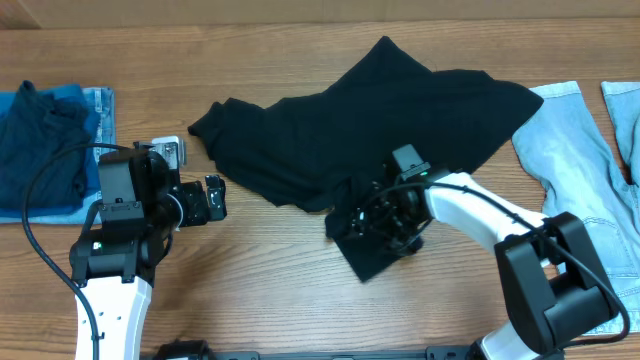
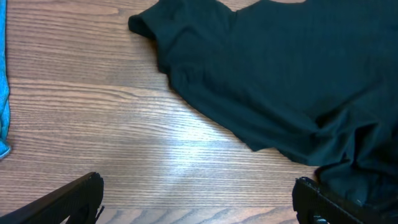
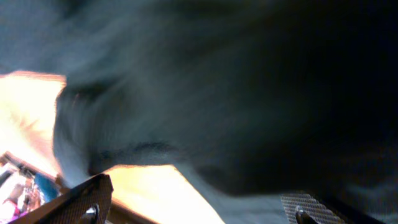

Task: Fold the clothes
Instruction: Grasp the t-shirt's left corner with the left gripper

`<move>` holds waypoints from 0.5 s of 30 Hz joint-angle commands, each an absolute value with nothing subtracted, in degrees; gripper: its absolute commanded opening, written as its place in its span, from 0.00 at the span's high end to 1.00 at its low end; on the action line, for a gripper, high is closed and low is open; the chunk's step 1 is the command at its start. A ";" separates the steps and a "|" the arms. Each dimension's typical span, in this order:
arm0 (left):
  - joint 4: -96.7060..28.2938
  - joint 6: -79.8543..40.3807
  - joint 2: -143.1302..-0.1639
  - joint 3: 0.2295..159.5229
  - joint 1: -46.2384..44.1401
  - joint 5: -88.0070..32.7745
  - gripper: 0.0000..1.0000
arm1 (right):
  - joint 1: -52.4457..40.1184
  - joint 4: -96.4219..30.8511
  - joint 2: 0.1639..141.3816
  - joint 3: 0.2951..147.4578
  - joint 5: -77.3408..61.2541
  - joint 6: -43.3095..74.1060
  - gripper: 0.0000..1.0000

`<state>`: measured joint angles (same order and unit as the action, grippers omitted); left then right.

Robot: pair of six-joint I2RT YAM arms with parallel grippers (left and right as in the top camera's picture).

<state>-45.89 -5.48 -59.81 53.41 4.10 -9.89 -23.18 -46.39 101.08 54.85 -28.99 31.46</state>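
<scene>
A black shirt (image 1: 370, 120) lies crumpled across the middle of the wooden table, with a sleeve at its left end and a folded flap hanging toward the front. It also shows in the left wrist view (image 2: 280, 81). My right gripper (image 1: 375, 225) is down at the shirt's front flap; in the right wrist view the black cloth (image 3: 236, 87) fills the frame and the fingers (image 3: 199, 208) stand wide apart, open. My left gripper (image 1: 215, 200) is open and empty over bare wood (image 2: 199, 199), left of the shirt and not touching it.
A dark blue garment (image 1: 40, 150) lies on folded blue denim at the far left edge; its teal edge shows in the left wrist view (image 2: 3, 93). Light blue jeans (image 1: 580, 150) lie at the far right. Bare table (image 1: 270, 270) runs along the front.
</scene>
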 commanded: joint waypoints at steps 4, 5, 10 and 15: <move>-46.50 -6.15 -60.23 54.52 3.70 -10.61 0.00 | -13.63 -50.65 101.01 54.98 -9.43 27.57 0.06; -46.44 -6.94 -60.60 54.37 3.70 -10.63 0.00 | -12.40 -50.98 100.92 55.29 -9.43 26.52 0.05; -41.71 -7.97 -68.95 53.21 3.70 -17.98 0.00 | -6.92 -54.28 96.55 60.69 -8.12 21.98 0.02; -29.02 -12.56 -82.41 53.21 3.70 -30.41 0.08 | -6.68 -56.29 90.24 65.71 -7.97 18.37 0.01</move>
